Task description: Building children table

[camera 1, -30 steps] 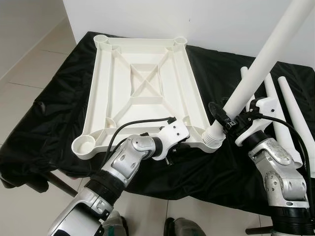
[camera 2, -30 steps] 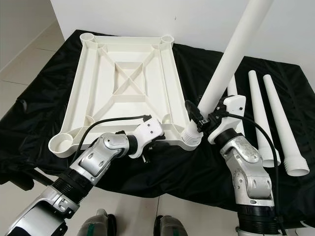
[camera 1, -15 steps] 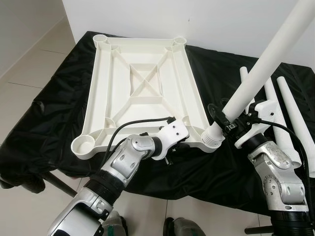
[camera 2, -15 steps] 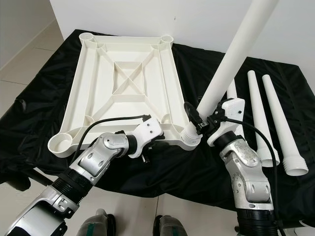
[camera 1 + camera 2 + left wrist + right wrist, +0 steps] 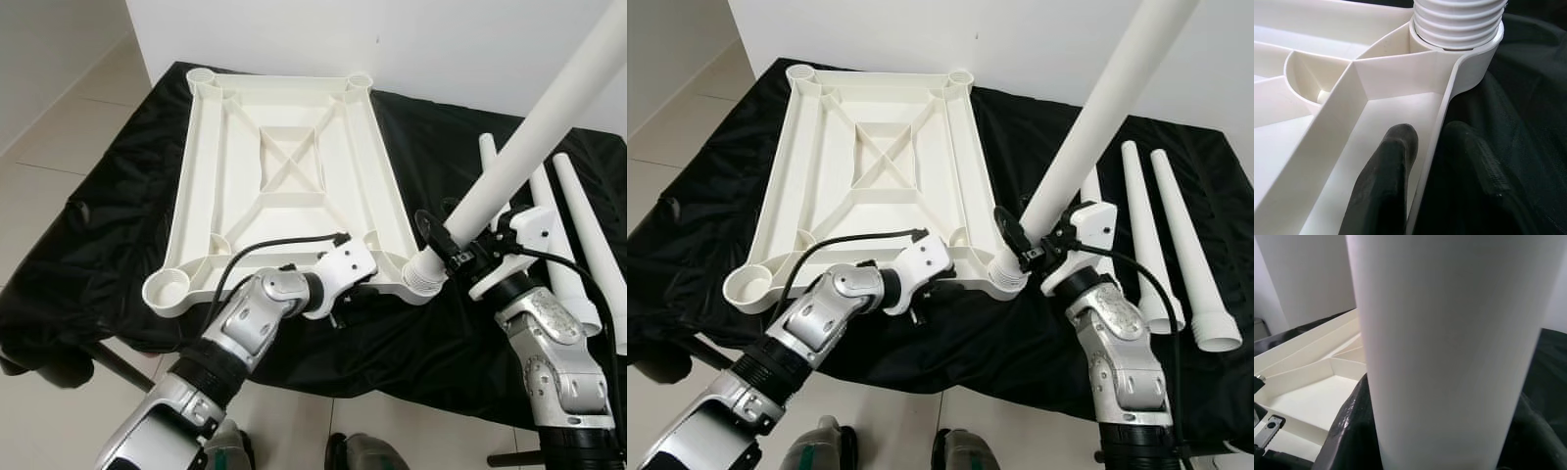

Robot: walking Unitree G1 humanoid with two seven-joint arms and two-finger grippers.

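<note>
The white table top (image 5: 193, 176) lies upside down on a black cloth. My left gripper (image 5: 1430, 134) is shut on its near rim, one finger (image 5: 1388, 171) inside the rim and the other outside, close to the near right corner. A long white table leg (image 5: 529, 137) rises tilted up and to the right. Its threaded end (image 5: 1457, 22) sits in the near right corner socket (image 5: 421, 279). My right gripper (image 5: 453, 257) is shut around the leg just above the threads, black fingers (image 5: 1349, 426) on both sides of it.
Spare white legs (image 5: 1141, 230) (image 5: 1187, 245) lie side by side on the cloth to the right of my right arm. Three other corner sockets (image 5: 167, 291) stand open. The cloth-covered table's front edge (image 5: 372, 382) runs just below my arms, with tiled floor beyond.
The leg has leaned further to the right, and my right wrist has shifted slightly right with it. Its threaded end stays at the corner socket. The left gripper keeps its hold on the rim.
</note>
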